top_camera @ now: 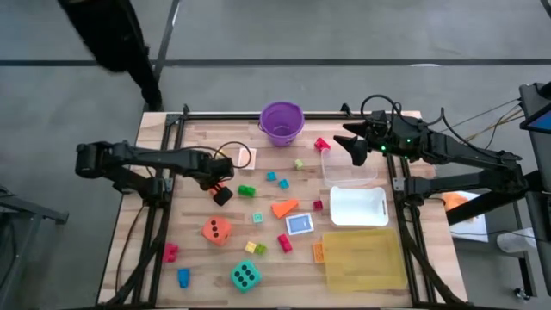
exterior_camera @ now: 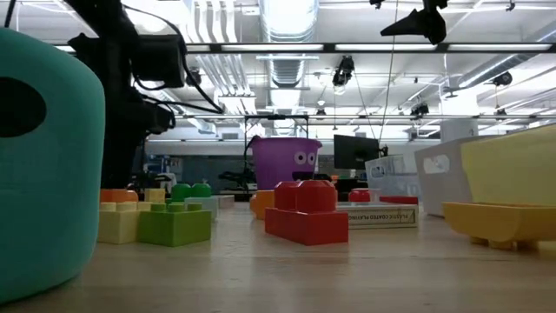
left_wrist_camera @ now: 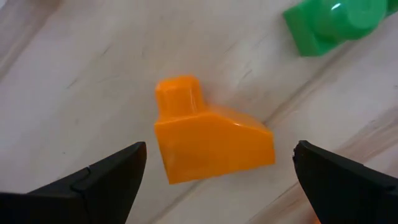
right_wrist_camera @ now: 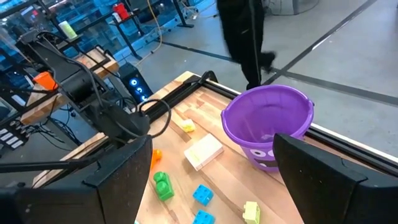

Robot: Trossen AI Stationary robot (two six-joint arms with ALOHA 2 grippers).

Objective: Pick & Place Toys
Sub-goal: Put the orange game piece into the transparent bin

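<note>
Left wrist view: left gripper (left_wrist_camera: 217, 171) jaws open astride orange block (left_wrist_camera: 208, 137); sloped face could be squeezed out at closure.

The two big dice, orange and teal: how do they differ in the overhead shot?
The orange die shows three black dots on top; the teal die shows four. The orange die sits farther up the table, nearer the left gripper; the teal die lies near the table's front edge. Both are about the same size, rest on bare wood, and are untouched.

Glossy plastic orange block (left_wrist_camera: 208, 137), wooden table (left_wrist_camera: 93, 68)
</note>
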